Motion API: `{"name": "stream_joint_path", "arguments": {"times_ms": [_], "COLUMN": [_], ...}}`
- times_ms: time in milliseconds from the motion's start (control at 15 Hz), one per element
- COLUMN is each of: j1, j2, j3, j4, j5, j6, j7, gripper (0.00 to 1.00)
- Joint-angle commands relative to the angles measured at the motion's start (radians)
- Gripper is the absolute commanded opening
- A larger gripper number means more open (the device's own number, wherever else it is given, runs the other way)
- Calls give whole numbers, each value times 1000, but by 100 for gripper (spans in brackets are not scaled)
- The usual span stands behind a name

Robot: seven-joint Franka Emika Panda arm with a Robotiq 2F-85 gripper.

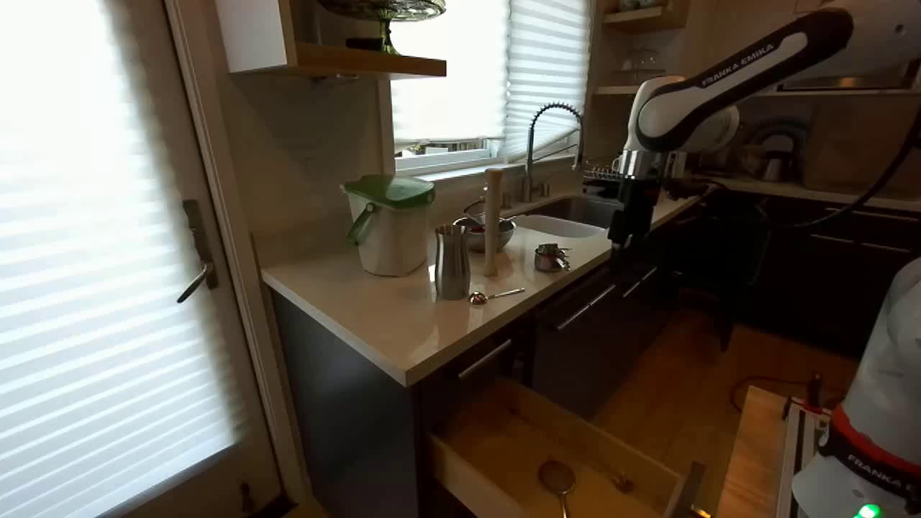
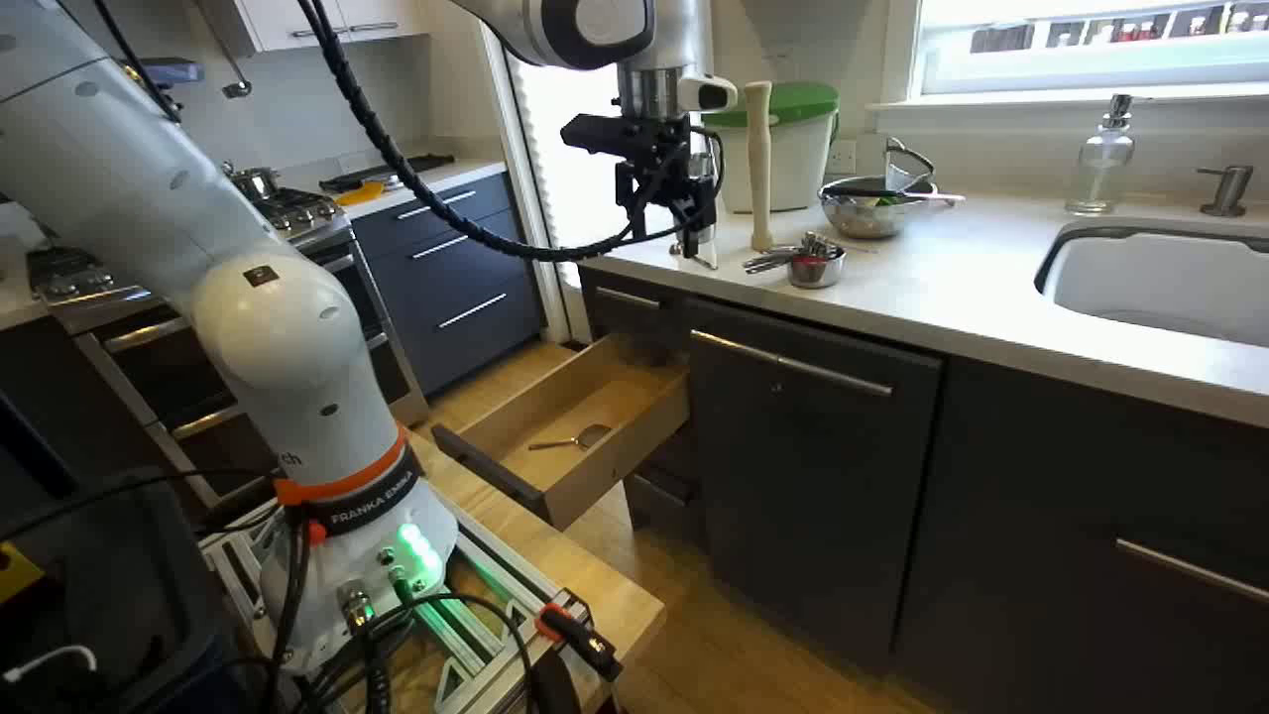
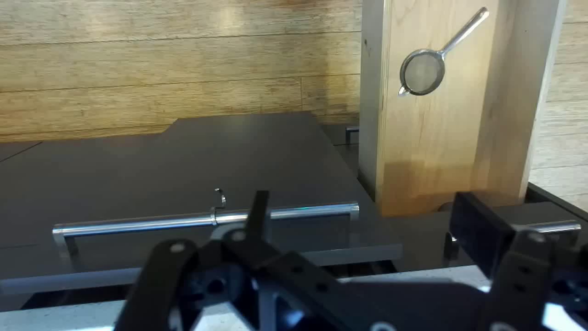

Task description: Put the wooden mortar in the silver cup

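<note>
The wooden mortar [image 1: 492, 223], a tall pale tan stick, stands upright on the counter [image 1: 381, 316] behind and beside the silver cup [image 1: 452, 262]. The mortar also shows in an exterior view [image 2: 759, 164], where the cup is mostly hidden behind my gripper [image 2: 662, 228]. The cup is a shiny, upright metal cylinder. My gripper [image 1: 620, 241] points down near the counter's front edge, apart from both. In the wrist view its two fingers [image 3: 363, 202] are wide apart with nothing between them. The mortar and the cup do not show in the wrist view.
A white bin with a green lid [image 1: 392, 226] and a metal bowl [image 2: 872, 210] stand behind. Measuring cups [image 2: 816, 266] and a silver scoop [image 1: 496, 296] lie near the front edge. An open drawer [image 3: 432, 138] holds a small strainer [image 3: 422, 72]. A sink [image 2: 1160, 283] is set in the counter.
</note>
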Motion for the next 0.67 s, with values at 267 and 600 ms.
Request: {"name": "stream_joint_path", "arguments": {"times_ms": [267, 600], "j1": [29, 104], "j2": [-11, 2], "j3": [-1, 10], "j4": [11, 114], "j5": [147, 266], "j6": [143, 347], "j7": [-40, -147], "gripper": [100, 100]}}
